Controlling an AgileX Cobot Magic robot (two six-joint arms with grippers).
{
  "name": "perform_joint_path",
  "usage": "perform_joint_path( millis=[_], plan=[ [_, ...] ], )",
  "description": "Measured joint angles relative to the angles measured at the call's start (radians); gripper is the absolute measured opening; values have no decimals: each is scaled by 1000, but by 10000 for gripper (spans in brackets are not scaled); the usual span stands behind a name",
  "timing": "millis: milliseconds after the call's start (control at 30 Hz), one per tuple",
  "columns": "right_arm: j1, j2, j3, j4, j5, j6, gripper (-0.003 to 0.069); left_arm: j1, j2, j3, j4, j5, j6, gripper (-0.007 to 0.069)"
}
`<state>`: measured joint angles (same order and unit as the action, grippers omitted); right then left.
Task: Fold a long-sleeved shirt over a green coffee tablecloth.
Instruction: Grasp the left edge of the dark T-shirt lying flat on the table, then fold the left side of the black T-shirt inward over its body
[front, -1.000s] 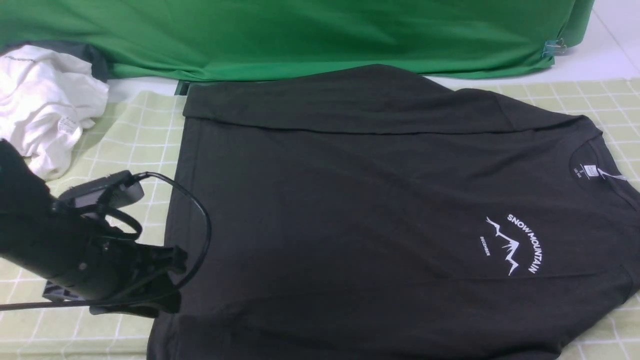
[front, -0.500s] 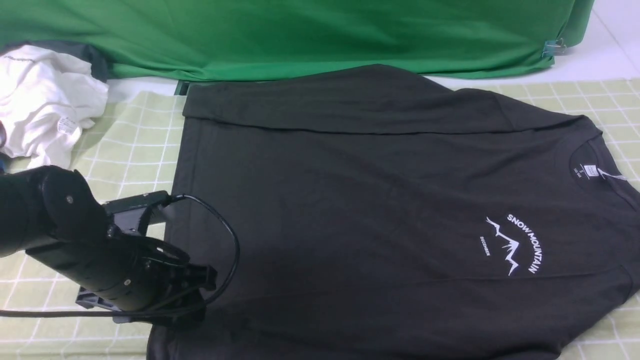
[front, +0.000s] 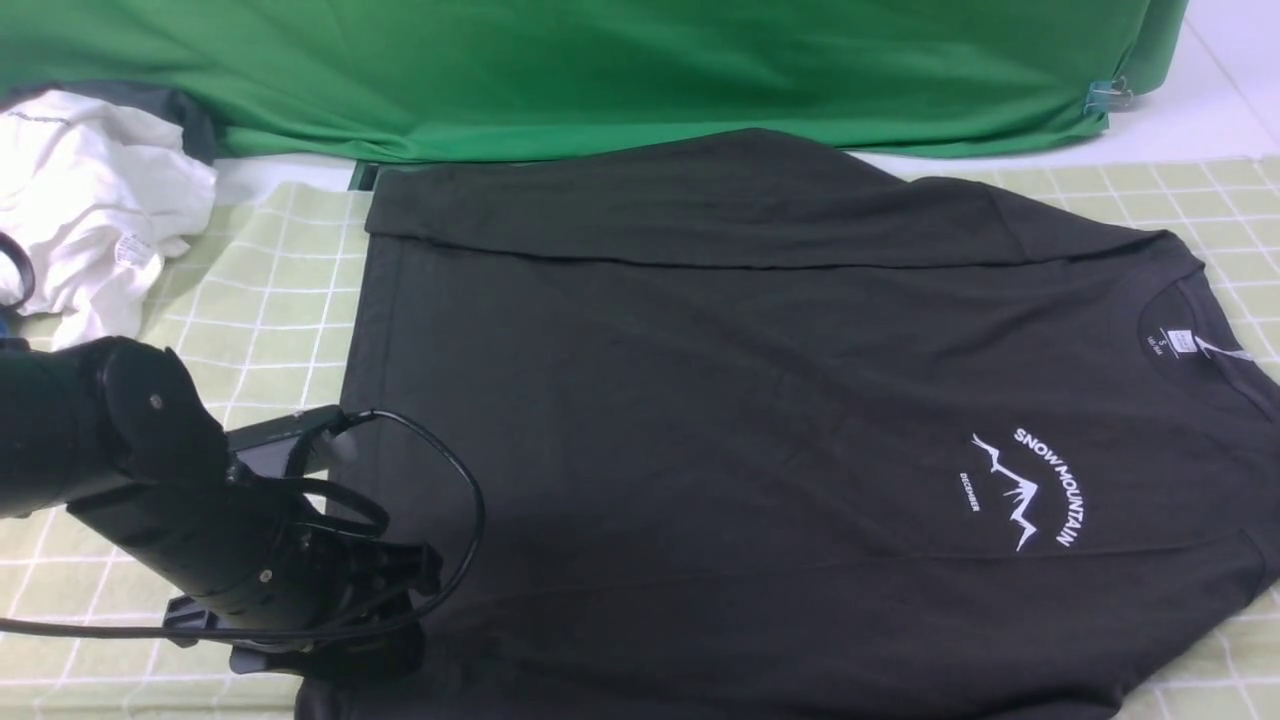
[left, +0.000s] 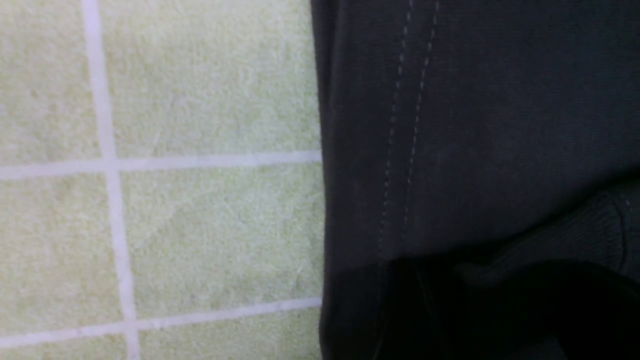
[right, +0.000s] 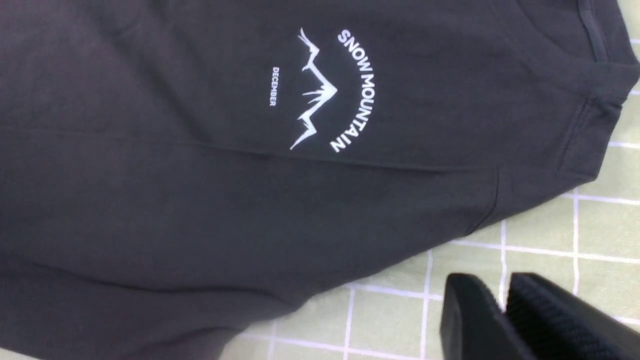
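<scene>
Charcoal long-sleeved shirt (front: 700, 400) lies flat on the green coffee tablecloth (front: 270, 290), collar to my right, hem left. My left jaws sit at the hem's near corner, gap unreadable; right jaws, narrowly parted, empty, near the shoulder.

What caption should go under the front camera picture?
Left gripper at the hem of the dark shirt on the checked tablecloth.
</scene>
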<state>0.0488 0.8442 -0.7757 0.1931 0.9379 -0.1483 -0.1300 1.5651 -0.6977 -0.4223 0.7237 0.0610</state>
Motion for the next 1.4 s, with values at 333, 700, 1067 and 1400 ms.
perform_joint_path(
  millis=[333,700,1067,1400],
  plan=[
    [0,0,0,0,0,-1,123,0,1,0,-20,-11,31,248],
    [0,0,0,0,0,-3,144,0,-61,-36,-23,-8,110,24],
    [0,0,0,0,12,-3,168,10,-132,-302,-23,109,95,23],
    [0,0,0,0,49,-3,189,37,78,-508,61,88,-4,23]
  ],
)
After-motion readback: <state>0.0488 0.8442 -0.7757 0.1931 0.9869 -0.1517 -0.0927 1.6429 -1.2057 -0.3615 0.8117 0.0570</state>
